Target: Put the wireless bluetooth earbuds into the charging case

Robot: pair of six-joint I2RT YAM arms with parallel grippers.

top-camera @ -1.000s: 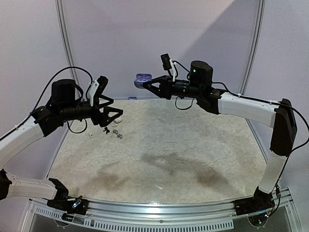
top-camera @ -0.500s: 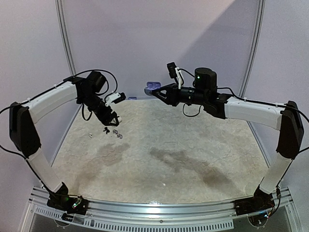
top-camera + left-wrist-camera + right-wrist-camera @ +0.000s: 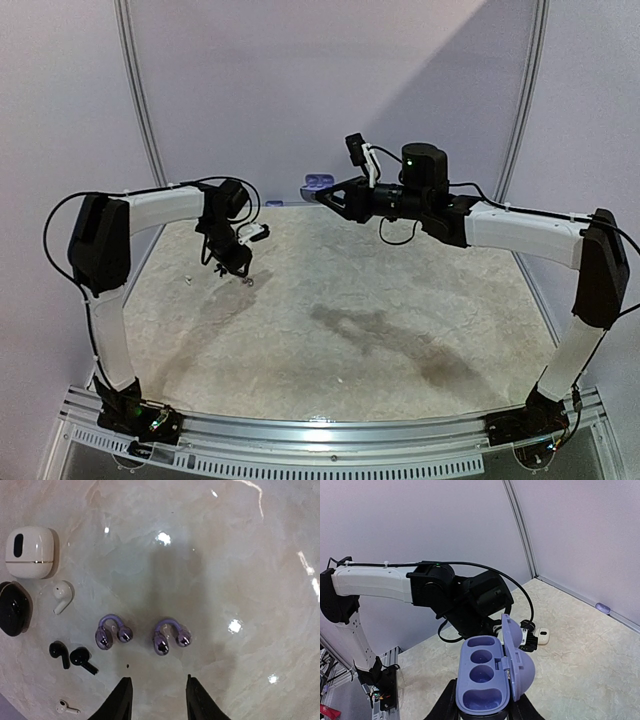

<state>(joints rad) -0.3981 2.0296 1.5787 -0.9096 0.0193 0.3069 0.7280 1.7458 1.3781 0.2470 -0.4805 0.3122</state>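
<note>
**A:** Left side?

**B:** Left gripper (image 3: pixel 158 679) points straight down over the far-left part of the table (image 3: pixel 240 555). Its fingers are partway apart with nothing between them, and they touch nothing.

**A:** Where are the earbuds?

**B:** All loose on the table. In the left wrist view, a lilac clip earbud (image 3: pixel 171 636) lies just beyond the fingertips, roughly in line with the gap. A second clip earbud (image 3: pixel 114 631) lies beside it to the left, not touching it. Further left, a black earbud (image 3: pixel 60 654) and another black earbud (image 3: pixel 83 661) lie just beside each other. A white earbud (image 3: pixel 62 596) lies above them. A tiny white earbud (image 3: pixel 66 708) sits at the bottom edge of the view.

**A:** Anything else down there?

**B:** A white case (image 3: pixel 29 551), closed, and a black case (image 3: pixel 14 607) below it at the left edge of the view. The white earbud lies near both.

**A:** Right side?

**B:** Right gripper (image 3: pixel 483 705) is clamped on the lilac charging case (image 3: pixel 482 680) and holds it in the air near the far edge of the table. The lid (image 3: pixel 517 655) is hinged open to the right. Four bare hollows in the base face the wrist camera.

**A:** Case relative to the buds?

**B:** Well apart. The case is up in the right gripper, and every bud is flat on the table under the left arm (image 3: pixel 375 582).
</note>
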